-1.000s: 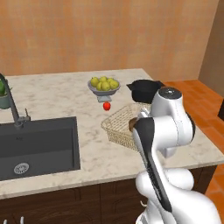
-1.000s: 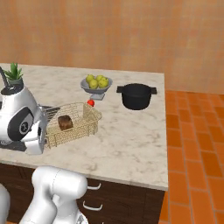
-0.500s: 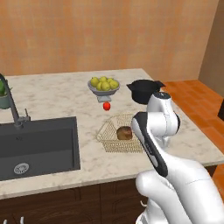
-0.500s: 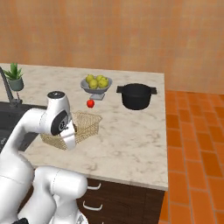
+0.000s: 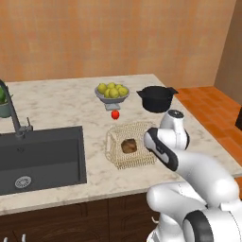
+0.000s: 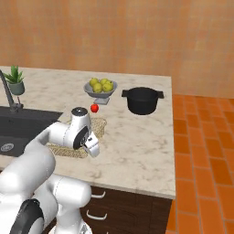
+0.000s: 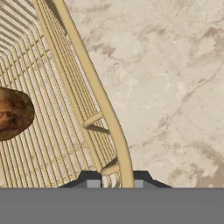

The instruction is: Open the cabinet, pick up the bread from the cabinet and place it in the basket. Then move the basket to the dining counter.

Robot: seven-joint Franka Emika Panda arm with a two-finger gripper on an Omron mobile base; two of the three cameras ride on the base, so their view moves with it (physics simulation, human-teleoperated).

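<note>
Golden-yellow wire makes up the basket, which sits on the dining counter, a pale marble-look top, just right of the inset black sink. The bread, a small brown loaf, lies inside the basket on its mesh floor, a little left of centre in the left base view.

The arm bends low over the basket's right side, its wrist hiding that edge. In the hand view the gripper sits directly on the basket's rim: the rounded rim bar runs down between the two dark fingertips, and the jaws are still open around it. The jaws seem to be around the rim wire itself, though the tips are largely cut off at the bottom of that view. From there the loaf lies inside the basket well off to one side of the fingers, not touching them, while bare counter spreads on the outer side of the rim.

Beyond the basket, a small red fruit lies on the counter, just in front of a grey bowl of yellow fruit. A black pot stands to the right of that bowl. At the far left, a tap rises behind the sink beside a small potted plant.
</note>
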